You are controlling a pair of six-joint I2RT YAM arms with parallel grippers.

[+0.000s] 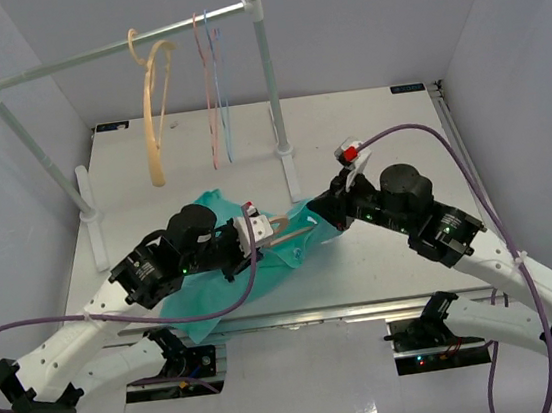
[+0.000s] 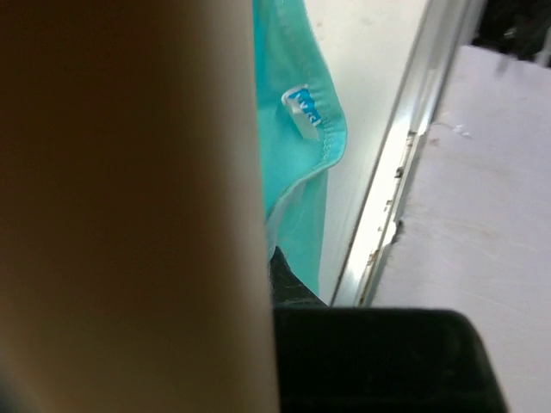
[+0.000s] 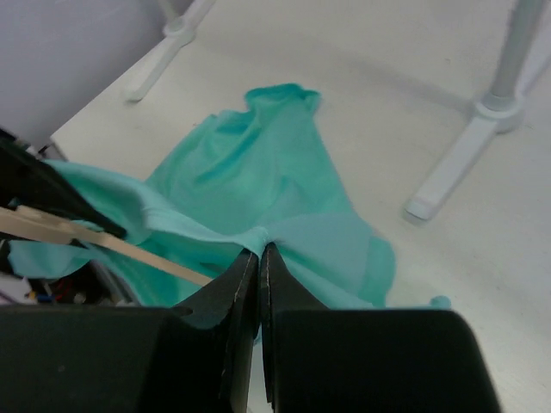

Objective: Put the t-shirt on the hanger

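Here, the t-shirt [image 1: 226, 273] lies crumpled on the white worktop [image 1: 368, 135]. In the top view it sits a bit toward 8 o'clock from the middle. One corner reaches over the near edge at 6 o'clock.

The hanger [image 1: 291, 230] is held up off the worktop, at the green cloth's 3 o'clock part. The left jaws are clamped on the hanger's 9 o'clock end. In the left wrist view a big blurry tan shape fills the 9 o'clock half. Beside it is the shirt's hem with a small blue and white label [image 2: 303, 110].

The right jaws are at the shirt's 3 o'clock edge. In the right wrist view the two black fingers [image 3: 232, 292] are pressed together, with a pinch of green cloth caught at their tips. One thin arm of the hanger shows at 9 o'clock from them.

At 12 o'clock a white rack [image 1: 115, 47] stands on the worktop. A thick yellow hanger [image 1: 154, 131], a thin pink hanger [image 1: 208, 94] and a thin blue hanger [image 1: 223, 92] hang from it.
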